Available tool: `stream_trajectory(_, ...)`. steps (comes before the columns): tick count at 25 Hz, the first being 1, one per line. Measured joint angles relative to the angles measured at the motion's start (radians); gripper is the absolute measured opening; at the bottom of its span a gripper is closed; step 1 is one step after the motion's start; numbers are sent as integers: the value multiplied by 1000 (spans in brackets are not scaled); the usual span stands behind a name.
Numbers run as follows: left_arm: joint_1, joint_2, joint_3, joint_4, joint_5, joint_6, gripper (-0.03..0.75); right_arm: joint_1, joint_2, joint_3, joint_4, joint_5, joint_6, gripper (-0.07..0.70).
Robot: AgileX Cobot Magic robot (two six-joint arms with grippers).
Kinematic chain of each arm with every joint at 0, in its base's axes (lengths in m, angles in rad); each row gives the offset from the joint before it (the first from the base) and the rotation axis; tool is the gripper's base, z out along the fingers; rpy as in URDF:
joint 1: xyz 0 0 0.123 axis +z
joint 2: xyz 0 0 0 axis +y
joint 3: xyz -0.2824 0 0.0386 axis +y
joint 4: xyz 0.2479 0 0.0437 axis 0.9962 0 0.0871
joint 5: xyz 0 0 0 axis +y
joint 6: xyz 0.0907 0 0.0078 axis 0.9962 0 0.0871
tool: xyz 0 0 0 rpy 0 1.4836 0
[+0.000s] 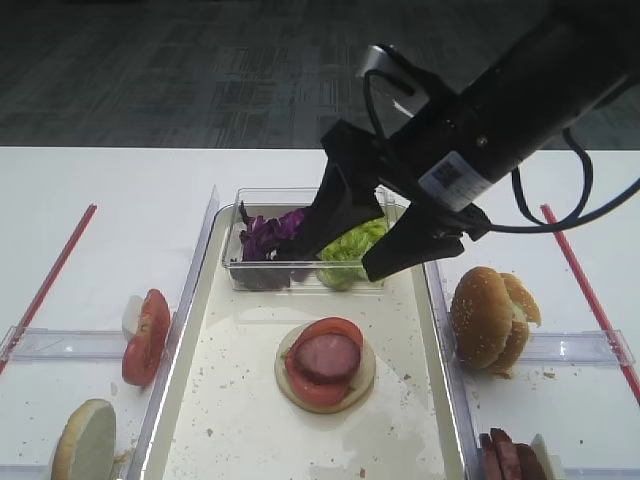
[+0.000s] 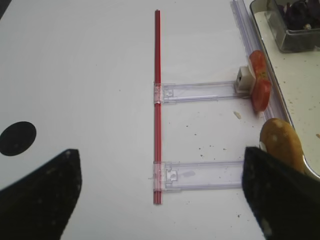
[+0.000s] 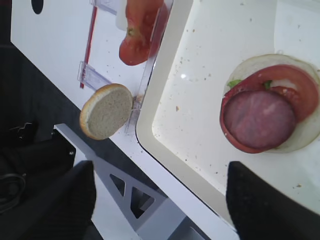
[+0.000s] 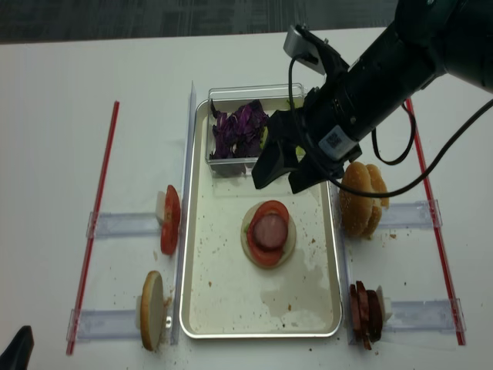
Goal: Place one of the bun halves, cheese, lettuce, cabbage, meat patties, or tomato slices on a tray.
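The right gripper (image 4: 281, 171) hangs over the far half of the tray (image 4: 202, 285), its two dark fingers (image 1: 410, 248) spread wide with nothing between them. Just nearer than the fingertips, on the tray's middle, lies a stack: a bun half (image 1: 362, 377) cut face up, a tomato slice (image 1: 330, 335) on it, and a meat patty (image 1: 326, 358) on top. In the right wrist view this stack (image 3: 267, 117) sits ahead of the open fingers, apart from both.

Directly under and behind the gripper, at the tray's far end, stands a clear plastic box (image 1: 262, 275) holding purple cabbage (image 1: 268, 236) on the left and green lettuce (image 1: 350, 250) beside it; the fingers partly hide the lettuce.

To the gripper's right, off the tray, sesame bun halves (image 4: 360, 199) stand on edge, and nearer the camera on that side are upright meat patties (image 4: 366, 314).

To its left, outside the tray rim, tomato slices (image 1: 146, 336) stand on edge, and nearer still another bun half (image 1: 85, 440) leans in its holder.

The left gripper (image 2: 160, 200) is well off to the left over bare white table (image 2: 75, 75); its fingers stand wide apart and empty.
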Motion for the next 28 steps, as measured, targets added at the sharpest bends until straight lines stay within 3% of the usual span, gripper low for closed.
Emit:
stream_trajectory(12, 0, 0, 0, 0, 0, 0, 599, 0, -128, 0, -90, 17, 82, 561)
stream_trajectory(23, 0, 0, 0, 0, 0, 0, 599, 0, -149, 0, -581, -22, 364, 561)
stream_trajectory(28, 0, 0, 0, 0, 0, 0, 599, 0, -150, 0, -656, -20, 411, 561)
